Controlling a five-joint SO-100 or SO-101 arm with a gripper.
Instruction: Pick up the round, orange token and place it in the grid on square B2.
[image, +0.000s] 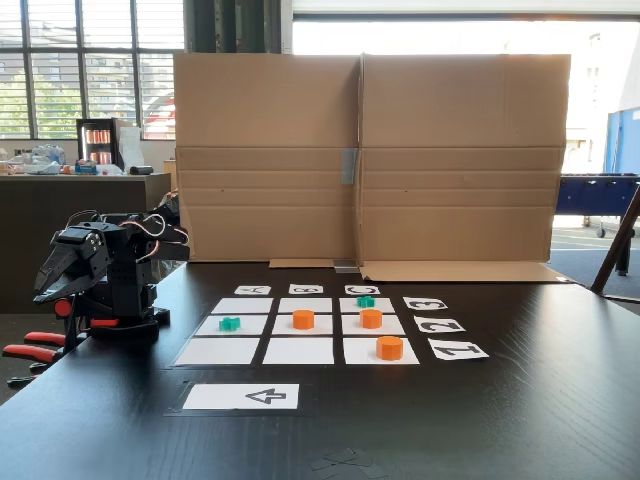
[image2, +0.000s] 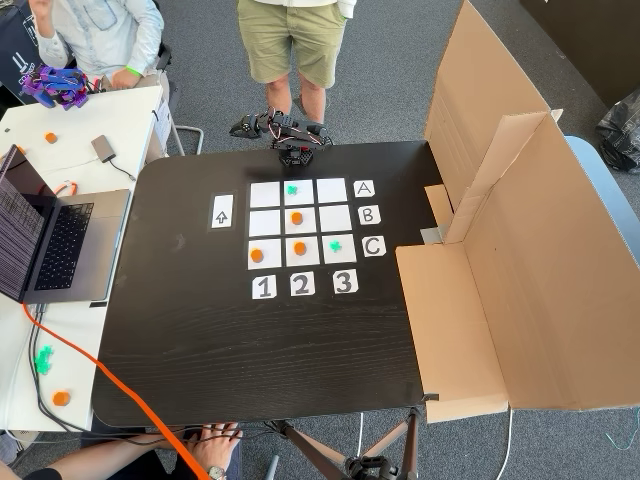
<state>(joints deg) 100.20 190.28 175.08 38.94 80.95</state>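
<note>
Three round orange tokens lie in the grid (image2: 268, 194). One orange token (image: 303, 319) (image2: 296, 218) rests on the middle square, B2 (image: 303, 330). A second orange token (image: 371, 318) (image2: 299, 248) lies on C2, and a third (image: 390, 347) (image2: 257, 255) on C1. The arm sits folded at the table's left edge in a fixed view and at the far edge in the view from above (image2: 295, 150). Its gripper (image: 45, 287) points down, looks shut and holds nothing, well clear of the grid.
Teal pieces lie on A2 (image: 230, 323) and C3 (image: 365, 301). An arrow sheet (image: 242, 396) lies in front of the grid. A cardboard wall (image: 370, 160) stands behind. Red clamps (image: 35, 348) grip the table's edge. A laptop (image2: 50, 245) and people stand around.
</note>
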